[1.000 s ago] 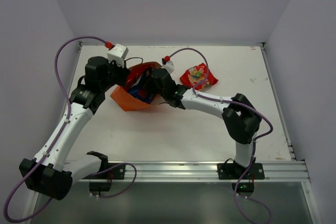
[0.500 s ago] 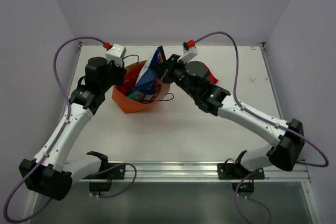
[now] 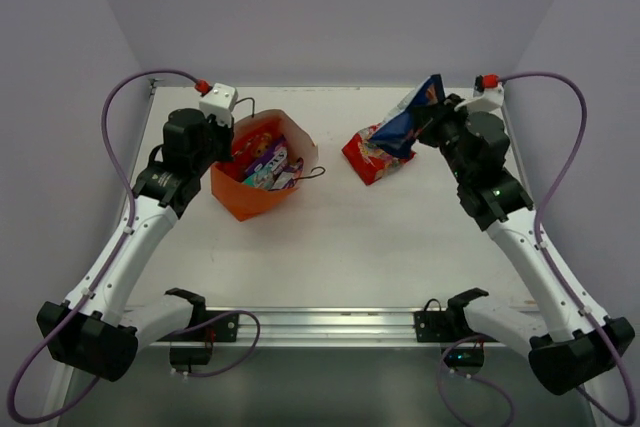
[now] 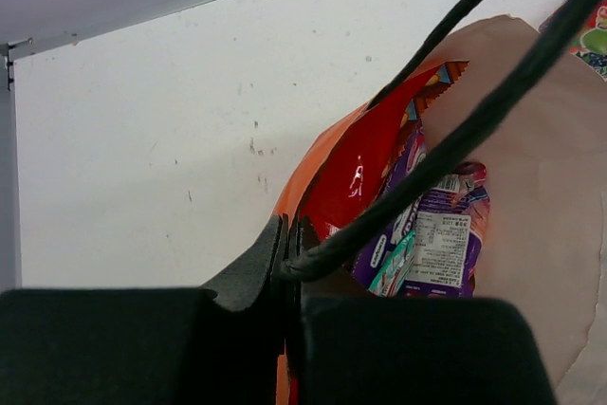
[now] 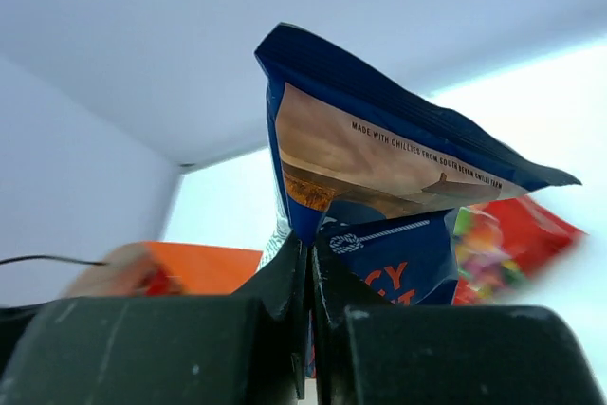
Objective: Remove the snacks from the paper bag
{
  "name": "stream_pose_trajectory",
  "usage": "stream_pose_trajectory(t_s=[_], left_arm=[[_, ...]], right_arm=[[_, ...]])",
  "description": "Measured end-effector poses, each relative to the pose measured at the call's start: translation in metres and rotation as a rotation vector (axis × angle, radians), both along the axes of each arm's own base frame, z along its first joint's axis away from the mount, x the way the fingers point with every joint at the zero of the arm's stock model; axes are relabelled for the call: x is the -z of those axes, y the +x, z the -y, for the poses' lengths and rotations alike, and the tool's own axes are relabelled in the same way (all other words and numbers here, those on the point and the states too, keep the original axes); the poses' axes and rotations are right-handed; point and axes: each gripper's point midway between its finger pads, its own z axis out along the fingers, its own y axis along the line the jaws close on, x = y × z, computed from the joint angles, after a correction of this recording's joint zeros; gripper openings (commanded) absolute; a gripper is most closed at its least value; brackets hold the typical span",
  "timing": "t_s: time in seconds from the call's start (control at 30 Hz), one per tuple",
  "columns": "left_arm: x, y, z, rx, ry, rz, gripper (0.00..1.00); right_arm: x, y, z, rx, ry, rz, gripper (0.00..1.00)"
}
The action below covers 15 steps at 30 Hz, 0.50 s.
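My right gripper [image 3: 434, 127] is clamped tight on a blue foil snack packet [image 3: 408, 119], fingers pinching it so the packet sticks out beyond them. It hangs in the air over the far right part of the table [image 3: 400, 247], clear of the bag. From my right wrist the packet [image 5: 379, 168] fills the view above my closed fingers [image 5: 285, 282], with a brown printed panel on its face. Just beside and below it a red candy-print packet [image 3: 368, 159] lies flat on the table near the far edge, right of the middle.

My left gripper [image 3: 226, 143] is closed narrow on the orange paper bag [image 3: 255, 199], which sits toward the far left corner with its mouth open upward. In my left wrist view the fingers [image 4: 270, 253] nip the bag's rim [image 4: 313, 154] at the spot where a thin dark loop handle [image 4: 455, 139] runs in between them. Inside the bag I see a purple packet [image 4: 432, 225] with a teal-white label, and a red one [image 4: 356, 177] against the left wall
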Motion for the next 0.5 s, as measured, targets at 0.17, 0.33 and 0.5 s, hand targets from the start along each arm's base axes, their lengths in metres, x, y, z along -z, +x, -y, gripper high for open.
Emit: stream_pose_trajectory(t_s=[0.17,0.33,0.5], left_arm=[[-0.002,0.001,-0.001,0.014,0.03,0.015,0.0],[-0.004,0.004,0.002,0.044,0.057,0.024,0.0],[-0.008,0.011,0.006,0.089,0.096,0.031,0.0]], right_arm=[[0.109,0.011,0.065,0.158,-0.036,-0.245,0.0],[0.227,0.006,0.098,0.243,-0.073,-0.555,0.11],[0.268,0.003,0.089,0.197,-0.087,-0.686,0.56]])
